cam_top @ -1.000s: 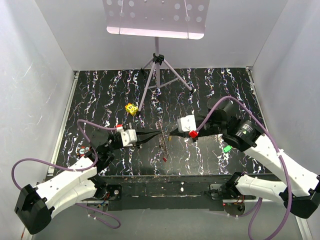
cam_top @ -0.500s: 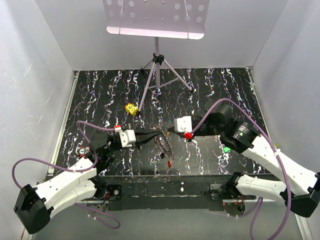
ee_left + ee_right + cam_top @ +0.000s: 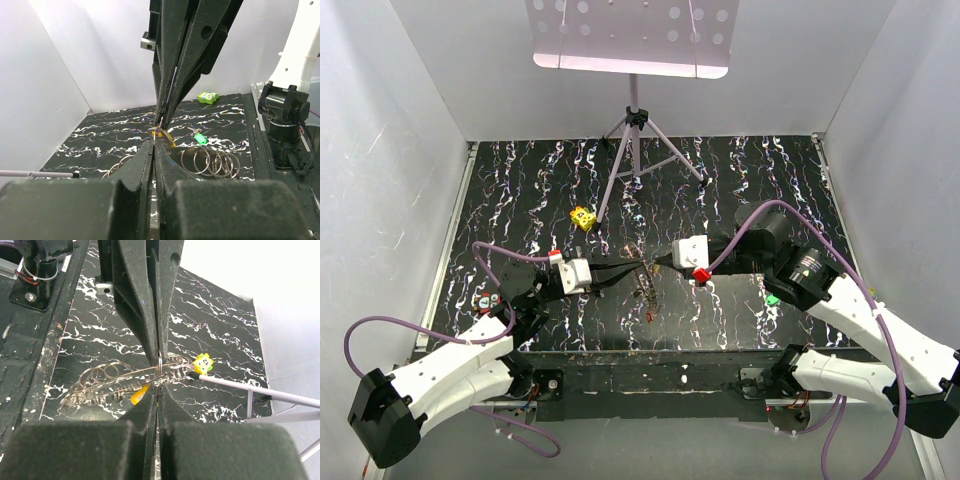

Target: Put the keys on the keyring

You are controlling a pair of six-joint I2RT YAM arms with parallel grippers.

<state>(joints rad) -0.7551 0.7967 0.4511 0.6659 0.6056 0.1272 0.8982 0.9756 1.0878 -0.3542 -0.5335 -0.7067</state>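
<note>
White arm shells (image 3: 450,375), black joints (image 3: 807,268), purple cables (image 3: 382,321) (red tabs (image 3: 701,276) by wrists).

— Is there any writing you can read, from above or from my wrists?

— No, nothing legible.

— What about the yellow cube (image 3: 202,362)?

— It has dark marks on its face in my right wrist view, but I cannot tell whether they are digits, letters or plain dots.

— And the green piece (image 3: 208,96) by the far wall?

— It has dark spots on top in my left wrist view, too blurred to read.
</note>
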